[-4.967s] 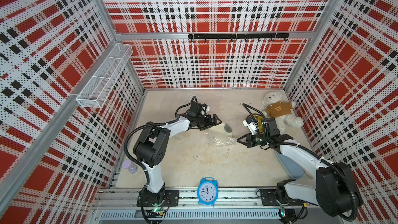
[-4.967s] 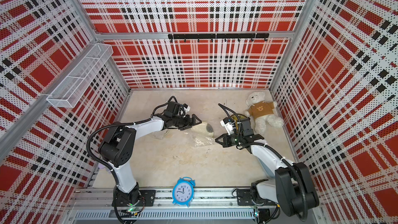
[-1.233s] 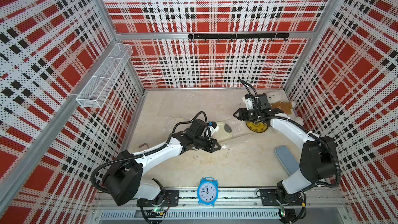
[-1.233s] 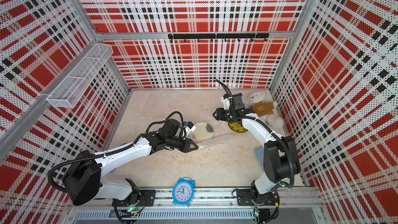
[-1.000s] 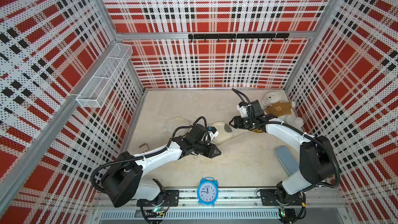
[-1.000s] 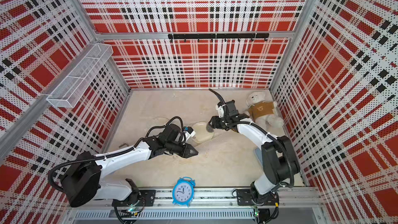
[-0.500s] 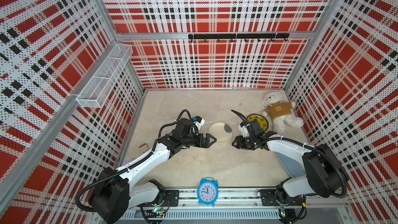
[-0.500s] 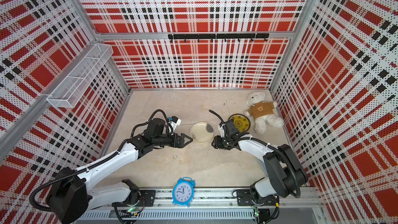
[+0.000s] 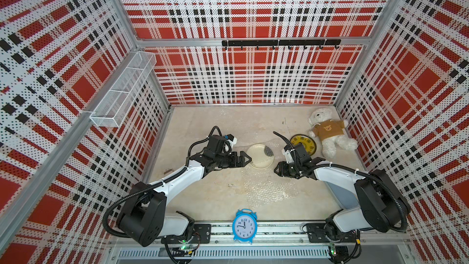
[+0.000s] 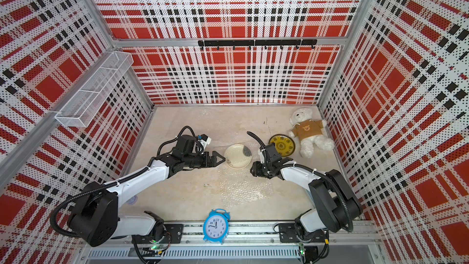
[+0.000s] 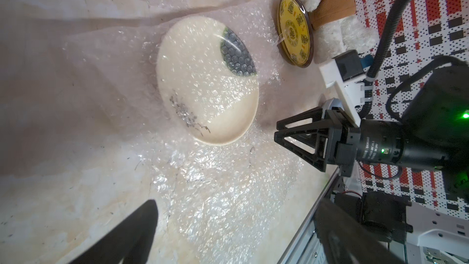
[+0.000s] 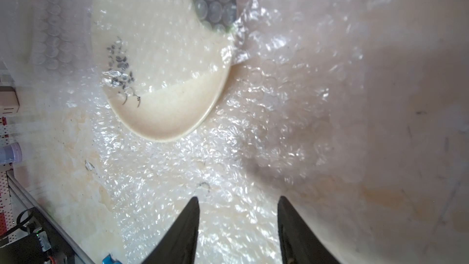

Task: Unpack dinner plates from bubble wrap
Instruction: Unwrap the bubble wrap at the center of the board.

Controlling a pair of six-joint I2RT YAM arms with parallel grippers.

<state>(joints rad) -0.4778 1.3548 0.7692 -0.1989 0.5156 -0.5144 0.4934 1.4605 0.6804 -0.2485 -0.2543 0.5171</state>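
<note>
Wrap (image 11: 215, 199), limp and crinkly, drapes the likely brittle cream plate (image 11: 228, 125), so pinch a loose wrap edge; left gripper (image 9: 245, 160) and right gripper (image 12: 237, 199) gape empty.

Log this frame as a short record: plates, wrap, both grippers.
bubble wrap: draped over cream plate, spread toward alarm clock
cream plate: mostly covered, one edge bare
yellow plate: unwrapped, beside teddy bear
left gripper: open, empty, beside cream plate
right gripper: open, empty, above bubble wrap
</note>
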